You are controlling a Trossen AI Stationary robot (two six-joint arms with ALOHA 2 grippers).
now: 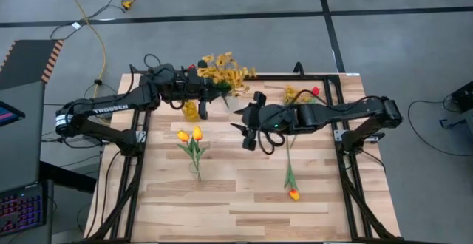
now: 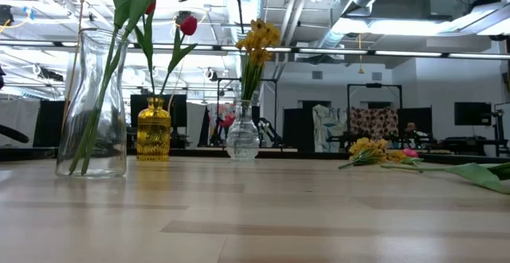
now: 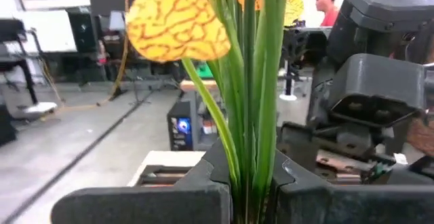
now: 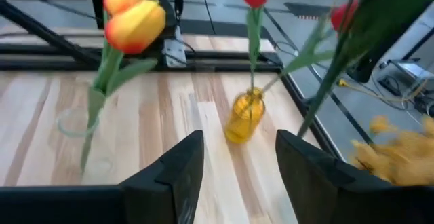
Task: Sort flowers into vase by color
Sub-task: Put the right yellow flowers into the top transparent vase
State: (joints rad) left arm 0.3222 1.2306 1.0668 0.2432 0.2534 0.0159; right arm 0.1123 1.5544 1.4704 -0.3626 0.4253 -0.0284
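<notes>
My left gripper (image 1: 205, 92) is at the table's far middle, shut on green stems under yellow blossoms (image 1: 224, 70). Beside it, an amber vase (image 2: 154, 131) holds red tulips (image 2: 187, 25), and a round clear vase (image 2: 242, 135) holds mustard-yellow sprays (image 2: 256, 40). A nearer clear vase (image 1: 195, 168) holds two yellow-orange tulips (image 1: 190, 134). My right gripper (image 1: 251, 129) hangs open over the table's middle and touches nothing. One yellow-orange tulip (image 1: 293, 194) lies flat on the boards to its right. More yellow and red flowers (image 1: 301, 94) lie at the far right. My left gripper (image 3: 254, 183) pinches a bunch of several green stems (image 3: 252, 136) between its two fingers, which lie level across them. The stems stand upright, with a veined yellow blossom (image 3: 178, 22) above the fingers. The gripper hides where the stems' lower ends are.
The three vases stand close together in the table's left half. A black frame (image 1: 346, 148) runs along the table's sides. Bare boards (image 1: 244, 207) stretch along the near edge. A person (image 3: 328, 0) shows in the room beyond.
</notes>
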